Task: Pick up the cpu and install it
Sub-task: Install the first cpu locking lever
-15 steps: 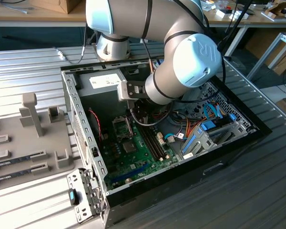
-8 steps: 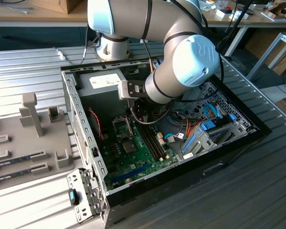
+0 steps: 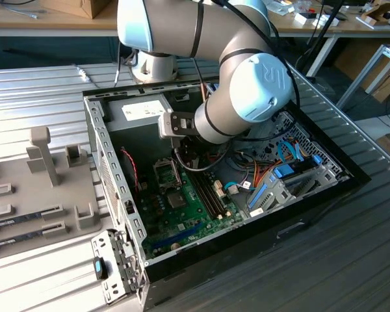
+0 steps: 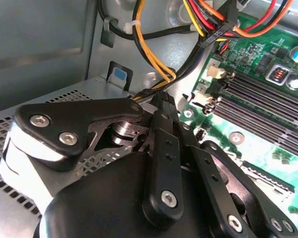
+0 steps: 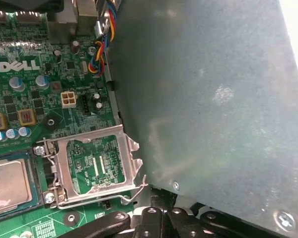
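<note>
Ribbed metal bench (image 3: 45,91) carrying an open PC case (image 3: 351,170), w/ the arm (image 3: 247,84) reaching down inside over the motherboard (image 3: 201,214).

Gripper (image 4: 161,99): in the second wrist view the black fingers (image 4: 164,144) are drawn together to a narrow tip, nothing visible between them. It hangs above the board beside the memory slots (image 4: 258,106) and a bundle of cables (image 4: 154,64). In the first wrist view its linkage (image 5: 156,220) sits just beside the socket's wire lever (image 5: 97,202).

Cpu (image 5: 5,184): silver-grey top, thin green rim, lying flat in the socket area at the picture's edge, partly cut off. Load plate (image 5: 62,168) is flipped open next to it, bare green board showing through its window. A grey panel (image 5: 213,99) stands close alongside.

Judgement: pick-up looks done and the chip placed; the clamp is not yet down, so the install is approx. half complete.

Doing it well:
- chip must lie level, corners square to the socket, no tilt; full seating can't be confirmed from these views.
- keep force low and vertical; pins under the chip bend easily.
- watch clearance vs. lever, plate and cables.
- risk: a nudge sideways lifts one edge.
</note>
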Controlling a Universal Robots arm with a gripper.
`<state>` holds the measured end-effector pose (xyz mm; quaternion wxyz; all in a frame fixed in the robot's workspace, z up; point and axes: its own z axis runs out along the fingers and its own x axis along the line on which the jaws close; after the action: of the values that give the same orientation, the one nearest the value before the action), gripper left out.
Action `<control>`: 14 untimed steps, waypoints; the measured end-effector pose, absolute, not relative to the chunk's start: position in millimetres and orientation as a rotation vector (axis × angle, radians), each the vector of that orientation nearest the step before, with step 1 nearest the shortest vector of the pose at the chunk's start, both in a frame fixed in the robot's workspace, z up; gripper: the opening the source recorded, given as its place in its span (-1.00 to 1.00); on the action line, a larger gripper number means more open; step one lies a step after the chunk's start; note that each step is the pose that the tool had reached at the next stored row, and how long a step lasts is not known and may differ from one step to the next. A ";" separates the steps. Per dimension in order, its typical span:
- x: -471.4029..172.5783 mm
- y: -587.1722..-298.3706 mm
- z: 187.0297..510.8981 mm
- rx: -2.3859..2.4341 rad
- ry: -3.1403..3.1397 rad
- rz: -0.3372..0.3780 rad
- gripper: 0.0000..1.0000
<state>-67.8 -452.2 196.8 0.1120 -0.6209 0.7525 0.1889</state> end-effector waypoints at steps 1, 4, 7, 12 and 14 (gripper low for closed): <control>-67.8 -452.3 195.1 -1.822 2.208 0.557 -0.79; -68.3 -452.3 194.6 -1.818 2.203 0.564 -0.79; -70.4 -452.2 194.7 -1.813 2.196 0.574 -0.79; -70.4 -460.4 194.7 -1.813 2.196 0.574 -0.79; -70.5 -461.4 194.7 -1.813 2.196 0.574 -0.79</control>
<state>-70.5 -461.4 194.7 0.1181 -0.6197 0.7507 0.1962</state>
